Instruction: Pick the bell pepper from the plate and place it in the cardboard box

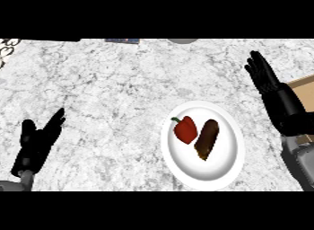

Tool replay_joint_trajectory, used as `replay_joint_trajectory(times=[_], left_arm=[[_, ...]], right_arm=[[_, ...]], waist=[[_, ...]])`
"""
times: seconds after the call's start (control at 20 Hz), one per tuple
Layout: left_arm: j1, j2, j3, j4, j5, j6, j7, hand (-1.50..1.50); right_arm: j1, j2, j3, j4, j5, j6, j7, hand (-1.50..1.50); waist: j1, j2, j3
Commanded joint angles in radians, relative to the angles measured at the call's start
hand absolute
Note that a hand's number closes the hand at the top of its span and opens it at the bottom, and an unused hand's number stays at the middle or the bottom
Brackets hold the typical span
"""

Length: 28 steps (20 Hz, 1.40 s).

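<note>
Two hands in view, both holding nothing. R hand [269, 85] shows at the right side, fingers straight and together, pointing away toward the far edge of the counter [106, 90]; its grey forearm runs down to the lower right corner. L hand [37, 139] rests low at the left edge, fingers straight and spread a bit, pointing up and slightly rightward, nothing in it.

Bell pepper [185, 130], red w/ a green stem, lies on the white plate [226, 157], below and to the left of the R hand's fingertips, well to the left of the R wrist, well apart from the palm. No contact betw. hand and pepper. Touching the pepper's right side, or v. close to it, a dark brown elongated item [207, 140] lies tilted on the same plate; can't tell what it is. Plate sits betw. the two hands, much nearer the R forearm than the L hand.

Cardboard box [313, 94] is immediately right of the R hand, partly behind the wrist, cut off by the frame edge; only a tan corner and rim show. Pepper is not in the box.
</note>
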Motion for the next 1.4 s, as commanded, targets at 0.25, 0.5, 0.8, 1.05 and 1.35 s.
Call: replay_joint_trajectory(times=[0.25,0.5,0.8,1.05,1.35], left_arm=[[-0.220,0.082,-0.008,-0.204,-0.133,-0.075,-0.229,0.00],[-0.191,0.017,-0.055,-0.208,-0.160,-0.091,-0.280,0.00],[-0.230,-0.021,-0.055,-0.169,-0.188,-0.075,-0.258,0.00],[-0.209,-0.022,-0.027,-0.134,-0.180,-0.106,-0.305,0.00],[-0.193,-0.004,-0.031,-0.193,-0.194,-0.117,-0.276,0.00]], right_arm=[[-0.315,-0.059,-0.048,-0.095,-0.095,0.199,0.015,-1.50],[-0.321,-0.169,0.010,0.125,0.115,0.335,-0.165,-1.50],[-0.363,-0.202,0.110,0.126,0.360,0.345,-0.370,-1.50],[-0.419,-0.233,0.204,0.063,0.489,0.410,-0.268,-1.50],[-0.523,-0.218,0.372,-0.051,0.638,0.552,-0.051,-1.50]], waist=[[-0.056,-0.036,-0.021],[-0.051,-0.015,-0.018],[-0.062,-0.019,-0.019],[-0.065,-0.024,-0.020],[-0.055,-0.031,-0.021]])
